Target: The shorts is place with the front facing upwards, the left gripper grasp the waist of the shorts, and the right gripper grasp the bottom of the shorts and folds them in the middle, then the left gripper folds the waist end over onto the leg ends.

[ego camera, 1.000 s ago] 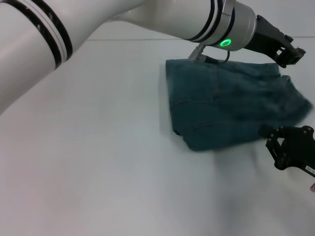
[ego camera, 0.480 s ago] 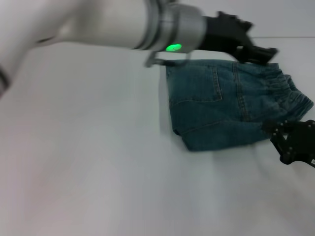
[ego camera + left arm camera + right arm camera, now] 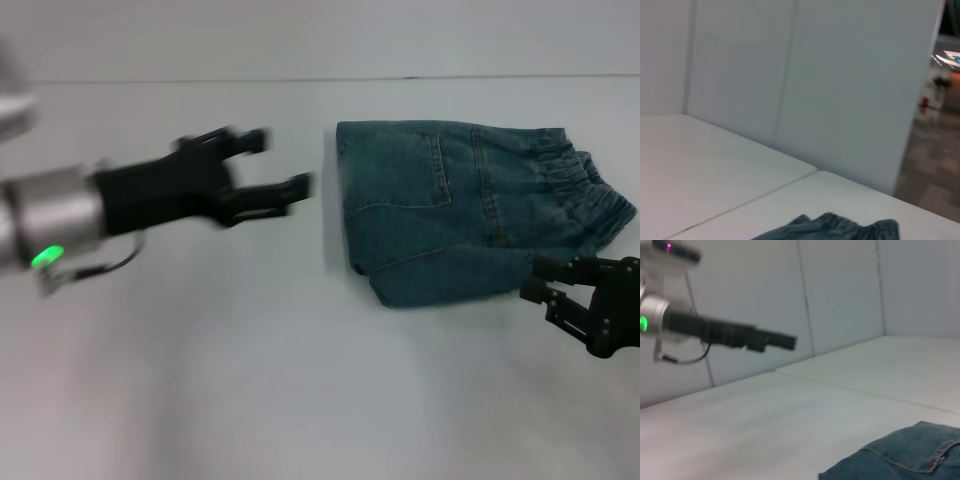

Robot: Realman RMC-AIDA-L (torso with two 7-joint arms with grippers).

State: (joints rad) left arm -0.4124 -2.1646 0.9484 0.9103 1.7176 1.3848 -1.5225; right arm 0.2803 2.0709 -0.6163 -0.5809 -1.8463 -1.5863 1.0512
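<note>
— On the right half of the white desk point(image 3: 200, 400), what lies there?

— The shorts point(image 3: 470, 215), folded in half lengthwise, flat on the desk. The patch pocket point(image 3: 395, 170) faces up. The gathered waistband point(image 3: 575, 180) is at the right end, and the straight leg hems point(image 3: 345, 200) form the left edge.

— Where is the left hand?

— The left hand point(image 3: 290, 170) hangs over the bare desk to the left of the shorts, well clear of the hem edge. Its two black fingers point toward the shorts with a wide gap between them, holding nothing. Its grey wrist carries a lit green ring point(image 3: 42, 257). From the right wrist view the same hand point(image 3: 785, 341) shows side-on, raised above the desk, in front of pale wall panels point(image 3: 840, 290).

— And the right hand?

— The right hand point(image 3: 540, 280) sits at the near right corner of the shorts, just beside the lower edge of the fabric. Its fingers are nearly closed and grip nothing; whether a fingertip touches the cloth I cannot tell.

— How much open room is there?

— Bare desk surface runs all along the left and near sides of the shorts. A seam in the desk point(image 3: 250, 80) crosses behind the far edge of the shorts.

— What does the left wrist view add?

— Only the ruched waistband point(image 3: 840, 227) peeking in at the frame's edge, the desk, wall panels behind, and a room beyond at the right.
</note>
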